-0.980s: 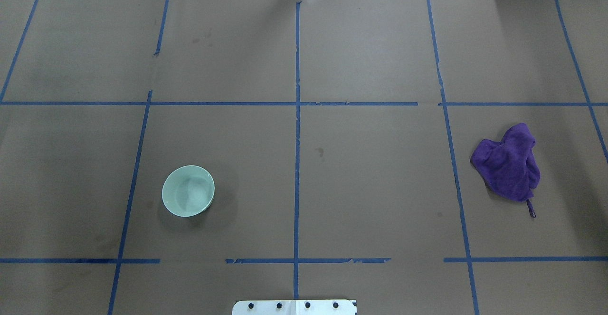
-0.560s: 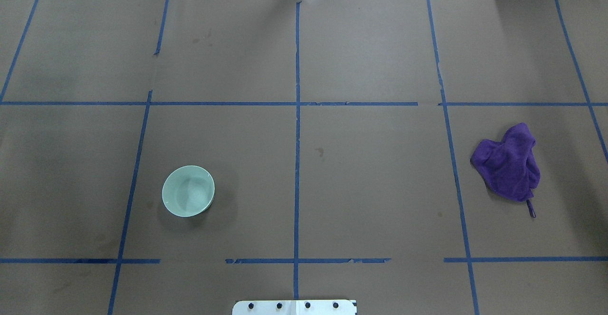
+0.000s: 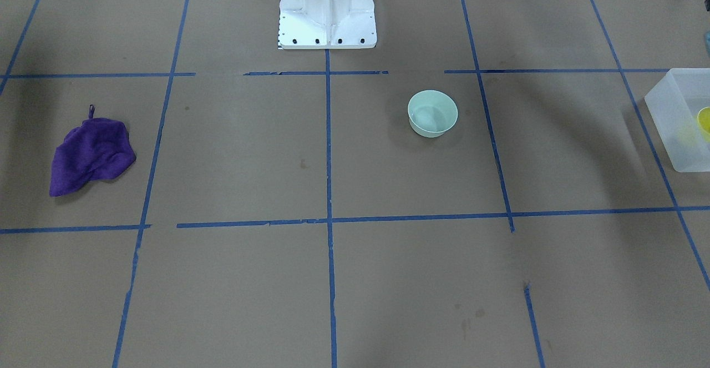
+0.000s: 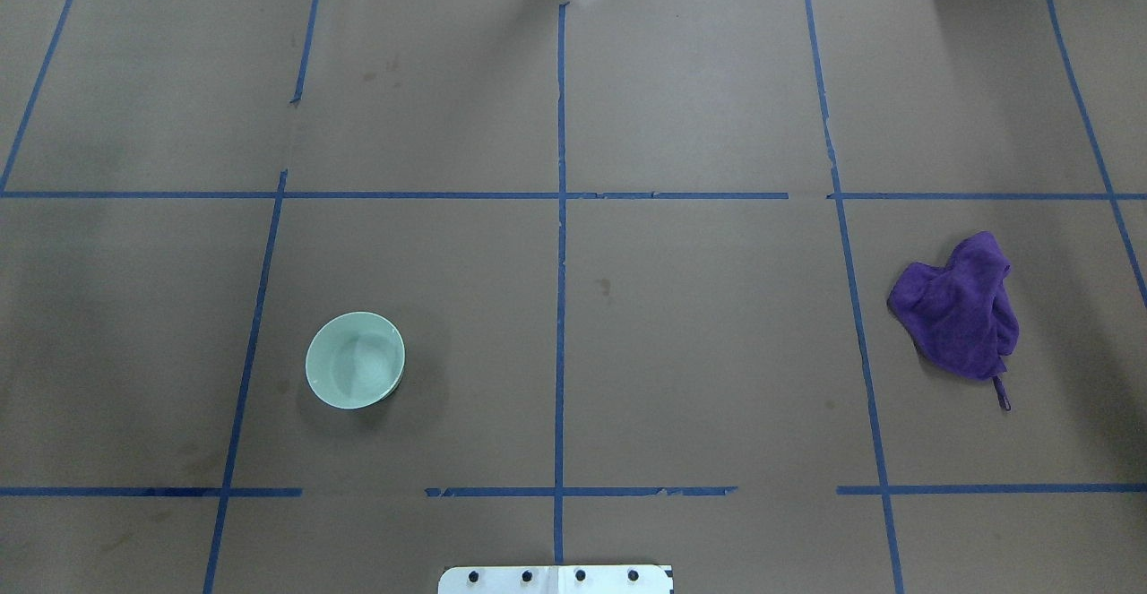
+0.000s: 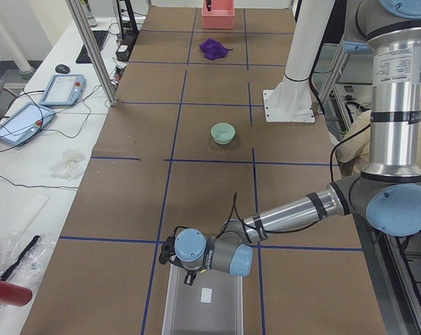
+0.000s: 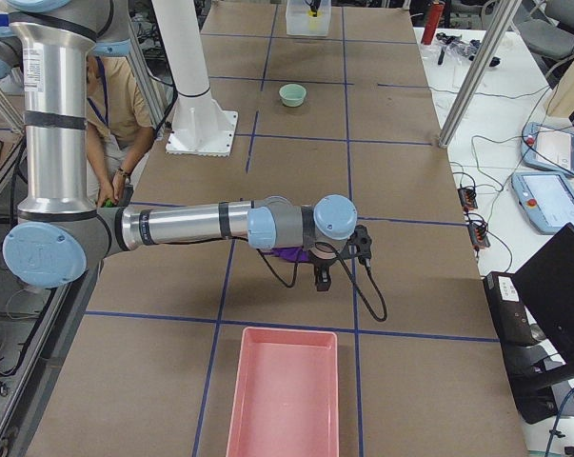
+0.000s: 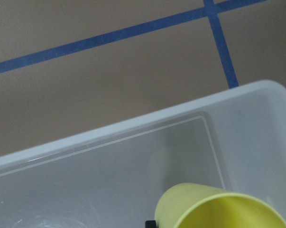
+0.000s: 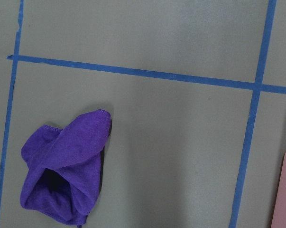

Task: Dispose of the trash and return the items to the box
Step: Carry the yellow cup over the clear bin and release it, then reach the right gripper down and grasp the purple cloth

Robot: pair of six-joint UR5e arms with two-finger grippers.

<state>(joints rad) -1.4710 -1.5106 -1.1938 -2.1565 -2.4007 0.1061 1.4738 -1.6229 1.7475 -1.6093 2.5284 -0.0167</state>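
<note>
Mint-green bowl (image 4: 355, 360) sits upright and open side up on the brown papered counter (image 4: 717, 352), in the robot's left half, not far from the white robot base (image 3: 327, 13). It is well apart from the frosted box (image 3: 674, 118), which stands at the counter's far left end. Yellow cup (image 7: 218, 209) lies within the box walls, mouth tipped toward the left wrist camera. Left tool (image 5: 189, 278) hangs low over the near end of the box; cannot tell if its jaws are apart or together, but it most likely touches the cup. Crumpled purple cloth (image 4: 959, 307) lies in the right half. Right tool (image 6: 323, 278) hangs just above the cloth, jaw state likewise unreadable. Pink tray (image 6: 282, 390) sits at the counter's right end.
</note>
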